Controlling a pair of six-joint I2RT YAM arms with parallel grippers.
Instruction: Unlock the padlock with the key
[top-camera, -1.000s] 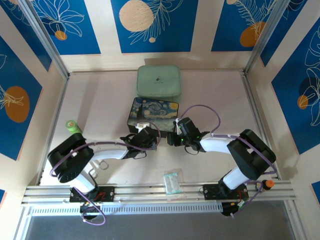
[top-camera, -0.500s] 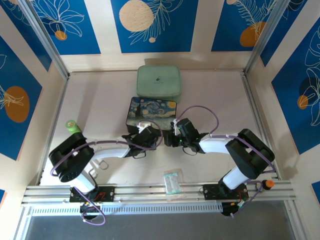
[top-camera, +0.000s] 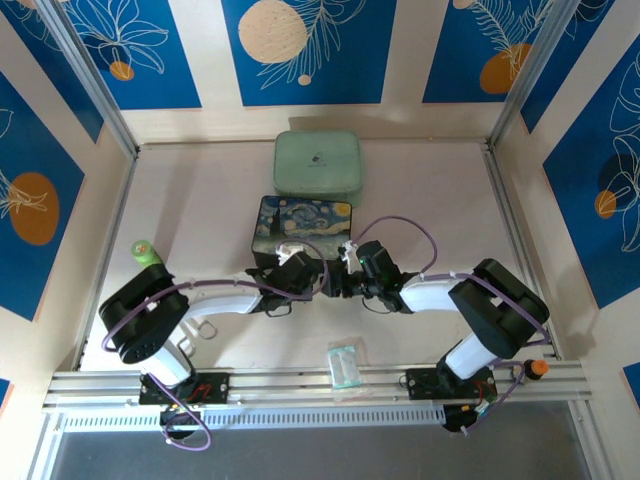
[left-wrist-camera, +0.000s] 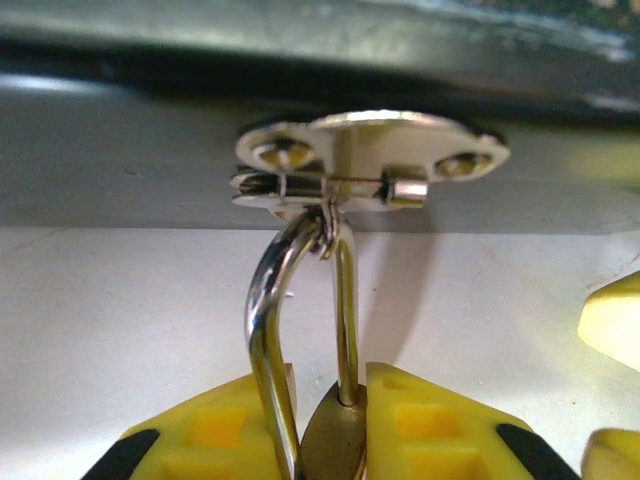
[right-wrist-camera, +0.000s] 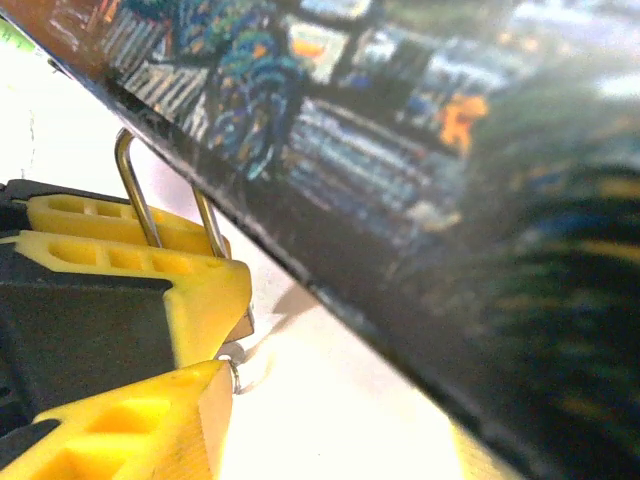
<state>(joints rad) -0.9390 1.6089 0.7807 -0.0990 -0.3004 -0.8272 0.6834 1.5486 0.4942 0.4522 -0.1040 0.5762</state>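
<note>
Well to the left of the painted box (top-camera: 305, 225), a small green object (top-camera: 147, 252) stands on the table (top-camera: 200, 190).

At the front wall of the box, my left gripper (left-wrist-camera: 332, 400) is pressed together on the padlock (left-wrist-camera: 335, 445). The brass body sits pinched between its yellow fingers (left-wrist-camera: 215, 430). The silver shackle (left-wrist-camera: 262, 320) rises from the body and passes through the metal hasp (left-wrist-camera: 370, 150) fixed to that wall.

Directly behind the box, just beside it, lies a pale green case (top-camera: 317, 163).

Just right of the padlock, at the same front wall, my right gripper (top-camera: 343, 278) points toward my left gripper, close to it. Its jaws are spread and not pinching anything.

In front of the box, well apart from it, lies a clear packet (top-camera: 345, 362).
</note>
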